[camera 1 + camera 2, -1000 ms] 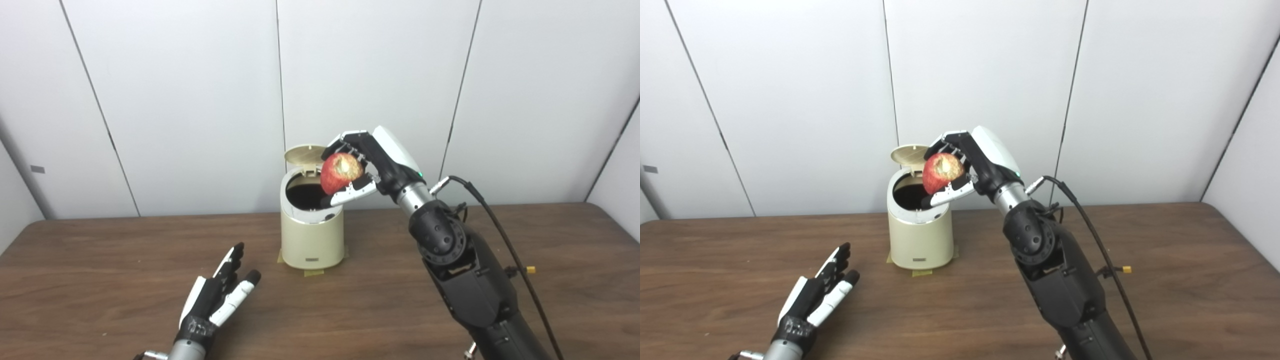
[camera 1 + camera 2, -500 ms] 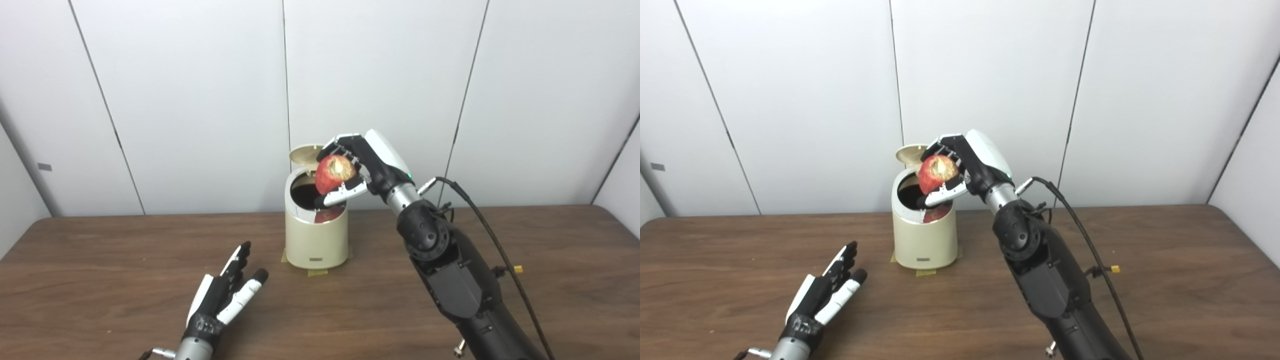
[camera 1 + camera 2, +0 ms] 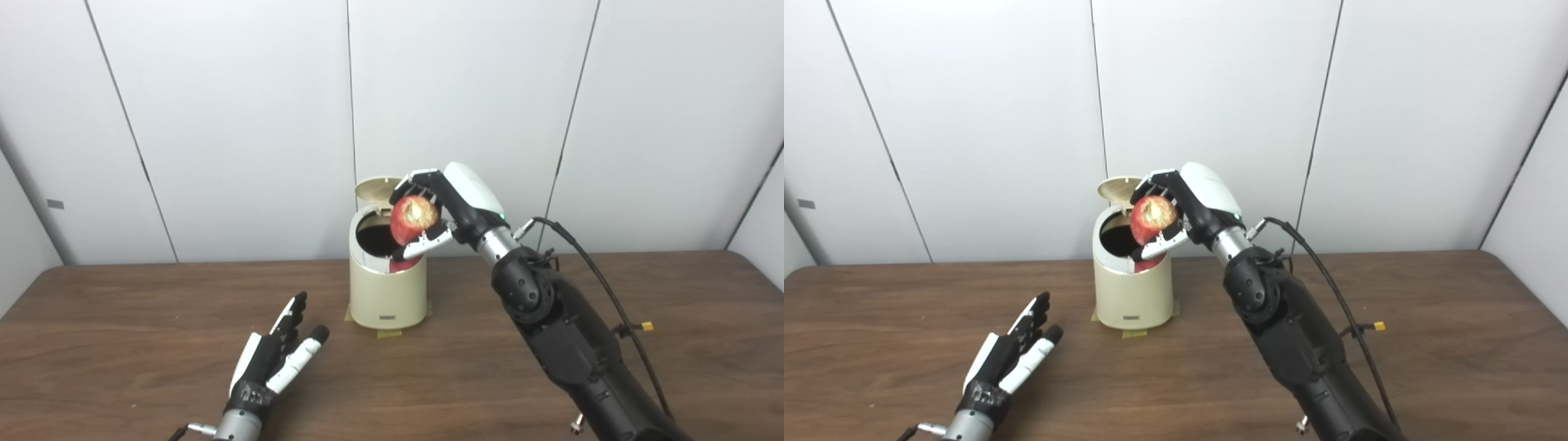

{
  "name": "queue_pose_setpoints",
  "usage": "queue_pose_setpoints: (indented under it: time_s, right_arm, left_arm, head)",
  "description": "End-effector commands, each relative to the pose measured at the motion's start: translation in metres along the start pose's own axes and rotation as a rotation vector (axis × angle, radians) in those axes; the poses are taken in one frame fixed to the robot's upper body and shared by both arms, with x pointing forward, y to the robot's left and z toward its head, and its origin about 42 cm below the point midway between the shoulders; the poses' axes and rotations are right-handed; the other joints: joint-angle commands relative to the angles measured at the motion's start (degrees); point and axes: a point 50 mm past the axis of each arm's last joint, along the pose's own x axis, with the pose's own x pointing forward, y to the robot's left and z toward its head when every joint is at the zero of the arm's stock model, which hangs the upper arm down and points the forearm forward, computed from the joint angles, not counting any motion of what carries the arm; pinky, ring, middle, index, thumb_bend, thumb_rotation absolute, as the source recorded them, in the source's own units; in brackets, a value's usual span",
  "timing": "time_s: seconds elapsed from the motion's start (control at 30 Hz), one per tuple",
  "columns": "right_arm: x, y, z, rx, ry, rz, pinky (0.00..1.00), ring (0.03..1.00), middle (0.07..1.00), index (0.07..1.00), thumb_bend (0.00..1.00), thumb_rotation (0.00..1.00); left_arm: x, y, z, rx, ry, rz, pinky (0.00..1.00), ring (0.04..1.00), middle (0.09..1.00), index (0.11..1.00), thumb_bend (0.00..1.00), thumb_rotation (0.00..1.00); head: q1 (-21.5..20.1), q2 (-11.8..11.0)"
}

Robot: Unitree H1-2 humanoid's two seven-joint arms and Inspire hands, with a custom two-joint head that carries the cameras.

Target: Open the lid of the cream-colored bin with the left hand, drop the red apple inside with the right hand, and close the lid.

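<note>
While the lid [image 3: 375, 187] stands tipped up at the back of the cream-colored bin [image 3: 387, 294], the right hand [image 3: 450, 205] holds the red apple [image 3: 413, 219] right over the dark mouth, fingers wrapped around it and the thumb tucked beneath. Compared with a second ago, the apple sits lower and further over the opening, its pale patch turned toward the cameras, and a red reflection of it shows on the bin's shiny inner rim, just under the thumb. That reflection was missing a second back, so the fruit has come down close to the rim; whether it touches the rim cannot be told. The whole picture has slid a little between the frames, so the head has moved; the bin itself stays put on its tape patches on the brown table [image 3: 122, 343]. The left hand [image 3: 1006, 361] lies near the front left of the table, well apart from the bin, fingers spread and holding nothing, much as before. A black cable [image 3: 1335, 294] loops beside the right forearm.
</note>
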Motion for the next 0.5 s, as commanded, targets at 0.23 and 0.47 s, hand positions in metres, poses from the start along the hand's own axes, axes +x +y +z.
queue_pose_setpoints:
  time_s: [0.23, 0.47]
  right_arm:
    - [0.022, -0.017, 0.018, -0.022, -0.101, -0.046, 0.31, 0.369, 0.476, 0.558, 0.51, 0.00]
    - [0.023, -0.011, 0.018, -0.070, -0.109, -0.055, 0.32, 0.370, 0.484, 0.557, 0.51, 0.00]
  left_arm:
    - [0.013, 0.003, 0.022, 0.016, -0.099, -0.011, 1.00, 1.000, 1.000, 1.000, 0.86, 0.73]
    - [0.013, 0.002, 0.022, 0.006, -0.098, -0.010, 1.00, 1.000, 1.000, 1.000, 0.85, 0.72]
  head:
    - [0.12, -0.03]
    - [0.46, -0.08]
